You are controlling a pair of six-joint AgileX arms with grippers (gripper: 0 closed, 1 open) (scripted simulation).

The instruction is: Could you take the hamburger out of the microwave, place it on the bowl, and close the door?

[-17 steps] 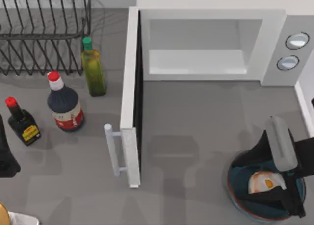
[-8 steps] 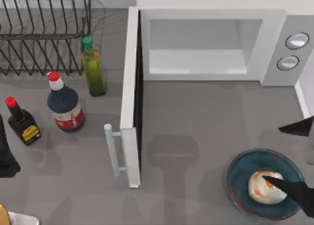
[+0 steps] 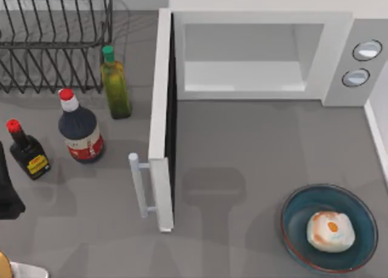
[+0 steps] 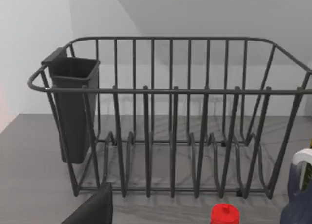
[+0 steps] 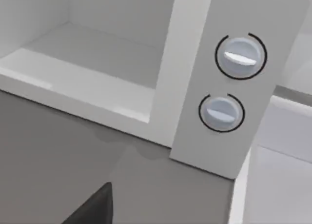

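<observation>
Hamburger [image 3: 330, 231] sat in the bowl [image 3: 297, 212], door [image 3: 160, 126] was wide open; couldn't tell either arm's jaws, both cut off.

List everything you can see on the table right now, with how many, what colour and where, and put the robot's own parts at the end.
microwave: one, white, back right, cavity bare.
door: one, white, swung fully open toward the front.
knobs: two, grey-blue, on the microwave's right panel.
bowl: one, dark blue with teal inside, front right.
hamburger: one, cream with an orange spot, in the bowl.
rack: one, dark wire, back left.
cup: one, dark, hung on the rack's end.
green bottle: one, olive, green cap, beside the rack.
sauce bottles: two, dark with red caps, left.
left arm: one, black, at the left edge.
</observation>
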